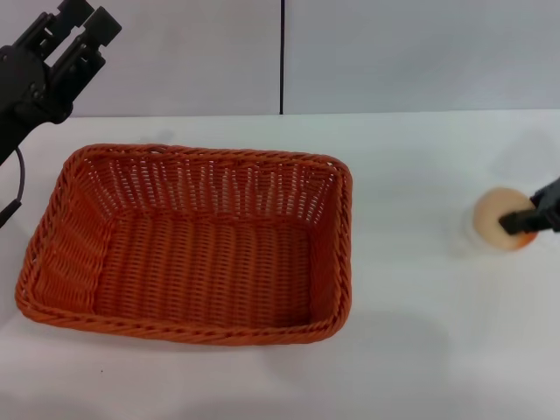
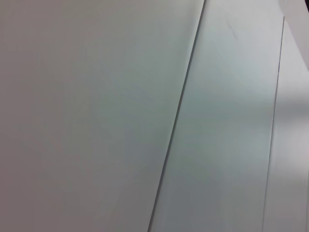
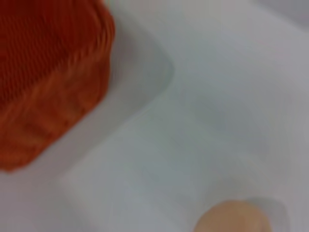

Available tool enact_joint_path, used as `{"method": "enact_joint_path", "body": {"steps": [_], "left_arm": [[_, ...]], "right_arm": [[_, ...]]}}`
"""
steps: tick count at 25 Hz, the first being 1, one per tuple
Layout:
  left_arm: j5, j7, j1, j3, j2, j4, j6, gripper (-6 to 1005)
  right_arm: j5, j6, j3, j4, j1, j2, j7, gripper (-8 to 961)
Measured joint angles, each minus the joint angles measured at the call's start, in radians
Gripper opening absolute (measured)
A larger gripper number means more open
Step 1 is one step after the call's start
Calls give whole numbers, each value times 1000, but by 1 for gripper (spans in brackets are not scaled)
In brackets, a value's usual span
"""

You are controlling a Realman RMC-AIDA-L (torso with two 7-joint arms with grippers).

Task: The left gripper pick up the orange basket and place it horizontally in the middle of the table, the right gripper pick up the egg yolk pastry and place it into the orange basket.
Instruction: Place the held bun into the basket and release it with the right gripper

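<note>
The orange basket [image 1: 188,245] sits flat on the table [image 1: 420,350], its long sides running along the table's width, lying in the left half of the tabletop and reaching about to its middle. Its inside shows only woven bottom and sloping openwork walls. In the right wrist view a corner of the same basket [image 3: 48,77] appears, resting on the white surface.

The left gripper [image 1: 74,39] hangs in the air above the far left corner of the table, clear of the basket's far rim and touching nothing. Its two black fingers stand spread, with a gap between them and nothing held. The left wrist view shows only pale wall panels.

The egg yolk pastry [image 1: 500,219] is held by the right gripper just above the table near its right edge, well apart from the basket. The right gripper [image 1: 529,217] comes in from the right edge and its dark tip lies over the right side of the pastry. Its fingers are pinching the pastry. In the right wrist view the pastry [image 3: 231,220] shows as a cream round shape above the white top.
</note>
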Motion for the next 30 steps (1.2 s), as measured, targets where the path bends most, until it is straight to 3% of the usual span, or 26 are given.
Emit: {"method": "enact_joint_path", "body": {"steps": [7, 11, 14, 17, 20, 30], "left_arm": [[0, -13, 6, 0, 3, 2, 18, 549], [0, -13, 9, 0, 4, 4, 20, 549], [1, -13, 10, 0, 4, 4, 22, 549], [4, -13, 10, 0, 5, 3, 22, 549], [4, -13, 9, 0, 5, 3, 22, 549], [2, -13, 3, 0, 4, 5, 15, 549]], "right_arm": [[237, 5, 83, -128, -66, 1, 17, 196], [514, -4, 141, -173, -120, 0, -12, 169], [807, -12, 123, -151, -174, 0, -93, 145], [1000, -37, 79, -74, -186, 3, -182, 119], [1109, -46, 9, 48, -161, 4, -252, 101], [1106, 0, -191, 360, 4, 15, -423, 75]]}}
